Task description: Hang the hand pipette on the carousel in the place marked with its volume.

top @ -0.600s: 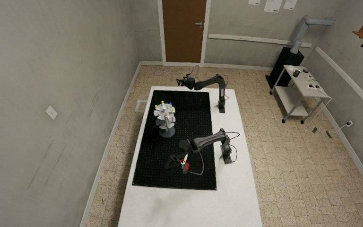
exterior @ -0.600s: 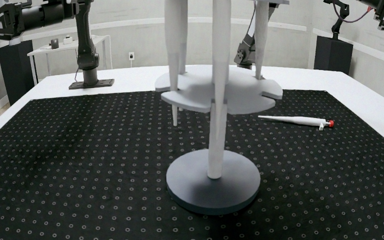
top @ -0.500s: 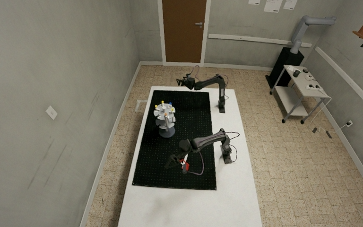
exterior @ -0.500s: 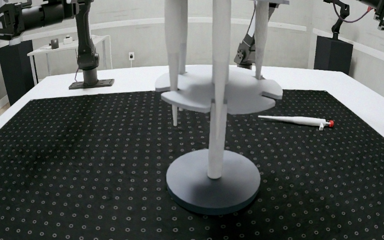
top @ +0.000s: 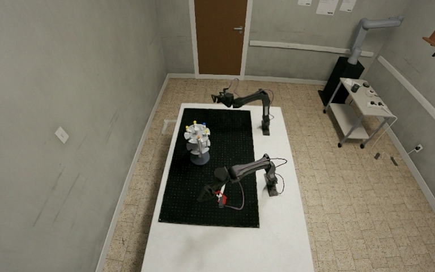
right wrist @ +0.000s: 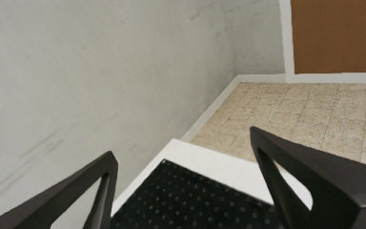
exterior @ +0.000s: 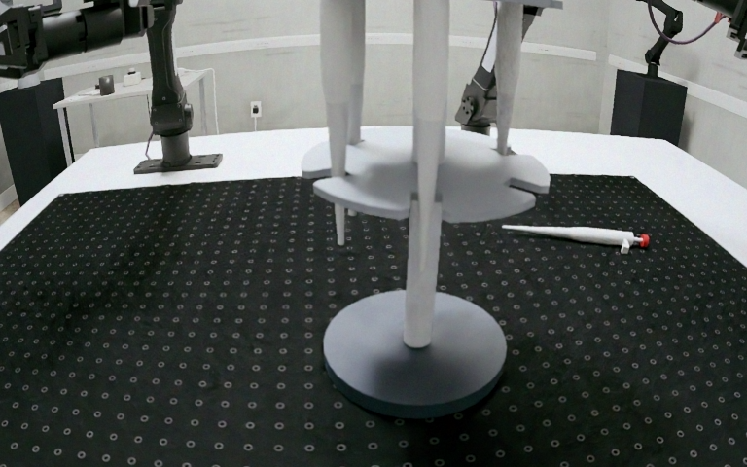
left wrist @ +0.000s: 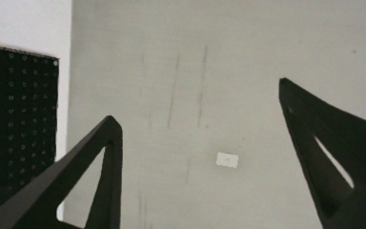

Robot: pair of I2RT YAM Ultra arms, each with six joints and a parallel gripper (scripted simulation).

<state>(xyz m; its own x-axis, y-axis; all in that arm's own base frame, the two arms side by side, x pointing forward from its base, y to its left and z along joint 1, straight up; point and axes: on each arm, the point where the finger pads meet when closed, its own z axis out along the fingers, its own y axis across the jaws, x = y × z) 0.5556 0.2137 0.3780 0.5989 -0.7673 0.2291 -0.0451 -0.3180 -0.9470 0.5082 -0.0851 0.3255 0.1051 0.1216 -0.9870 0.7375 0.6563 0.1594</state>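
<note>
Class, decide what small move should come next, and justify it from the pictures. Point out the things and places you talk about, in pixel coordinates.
Probably swing the left gripper [top: 201, 198] [left wrist: 191, 105] back over the pipette [top: 222, 188] [exterior: 594, 234] and turn it downward: its fingers are open, but its wrist view shows mostly wall, while the pipette lies loose on the mat [top: 230, 144] [exterior: 164, 307] [left wrist: 29, 114] [right wrist: 191, 196].
</note>
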